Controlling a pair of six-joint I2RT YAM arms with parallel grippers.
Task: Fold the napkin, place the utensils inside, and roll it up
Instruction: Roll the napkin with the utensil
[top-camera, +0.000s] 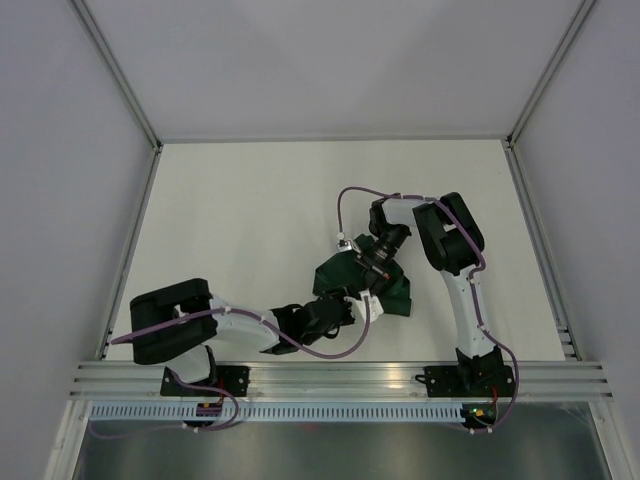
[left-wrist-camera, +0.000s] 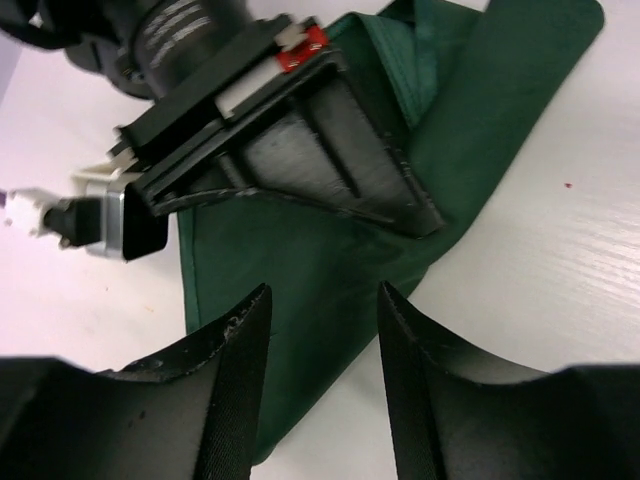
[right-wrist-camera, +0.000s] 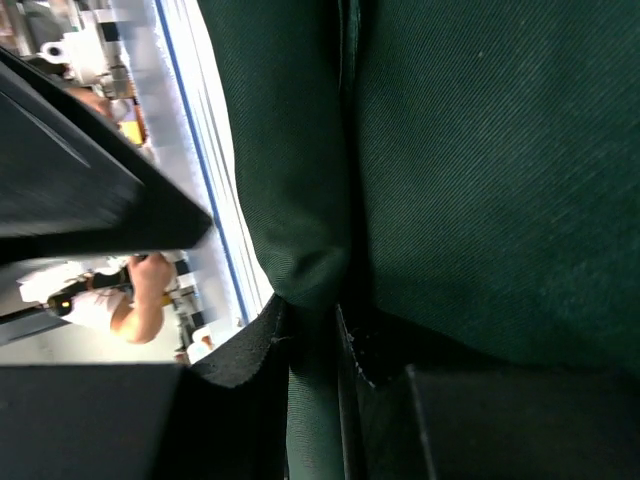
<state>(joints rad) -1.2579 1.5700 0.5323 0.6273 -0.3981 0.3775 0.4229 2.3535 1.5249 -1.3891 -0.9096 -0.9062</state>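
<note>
Right claw (right-wrist-camera: 318, 335) of mine is pressed together on a raised fold of the napkin (right-wrist-camera: 480, 180), pinching the dark green cloth between its two fingers. Beneath us the white table (top-camera: 260, 220) carries the napkin, which lies bunched and creased in the near half, right of centre, with one long strip running out flat over the bare surface. Left claw (left-wrist-camera: 320, 300) hovers low just beside the right one, its fingers spread apart, green cloth showing in the gap between them and nothing gripped.
</note>
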